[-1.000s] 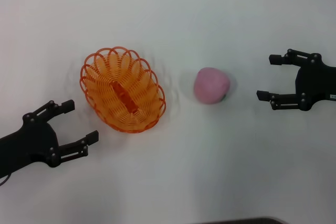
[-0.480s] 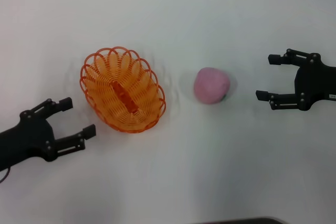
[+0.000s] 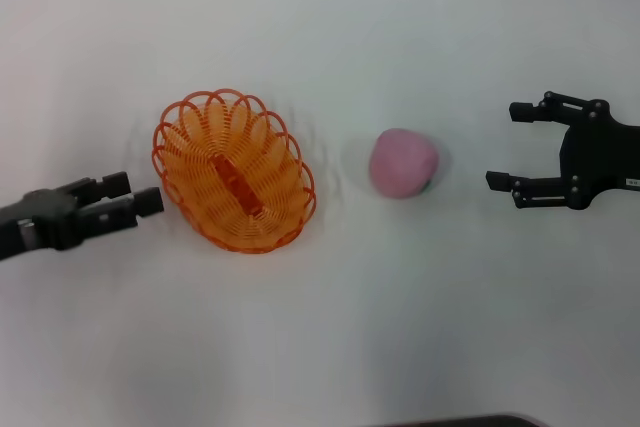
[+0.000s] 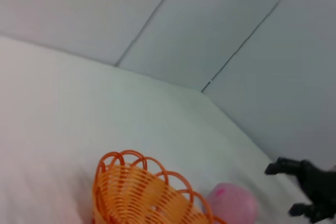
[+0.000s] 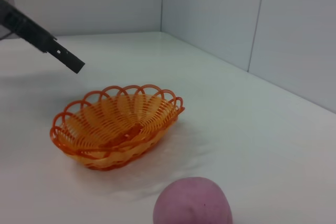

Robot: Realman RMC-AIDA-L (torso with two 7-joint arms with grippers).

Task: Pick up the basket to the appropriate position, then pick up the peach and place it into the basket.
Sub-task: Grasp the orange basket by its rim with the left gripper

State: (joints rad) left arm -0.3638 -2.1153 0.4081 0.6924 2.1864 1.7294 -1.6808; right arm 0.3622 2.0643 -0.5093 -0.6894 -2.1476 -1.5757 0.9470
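Observation:
The orange basket (image 3: 233, 170) sits on the white table left of centre, empty, with its long axis slanted. The pink peach (image 3: 403, 162) lies to its right, apart from it. My left gripper (image 3: 135, 193) is just left of the basket's rim, turned on its side, fingers wide apart and empty. My right gripper (image 3: 503, 145) is open and empty, right of the peach. The left wrist view shows the basket (image 4: 142, 192), the peach (image 4: 233, 203) and the right gripper (image 4: 283, 190). The right wrist view shows the basket (image 5: 115, 124), the peach (image 5: 192, 203) and a left finger (image 5: 63, 56).
The white table (image 3: 320, 327) spreads bare in front of and behind the objects. White wall panels (image 5: 220, 9) stand beyond the table's far edge. A dark edge (image 3: 450, 420) shows at the bottom of the head view.
My left gripper has moved up toward the basket's left rim and rolled, so its fingers now look close together. The right arm, basket and peach have not moved.

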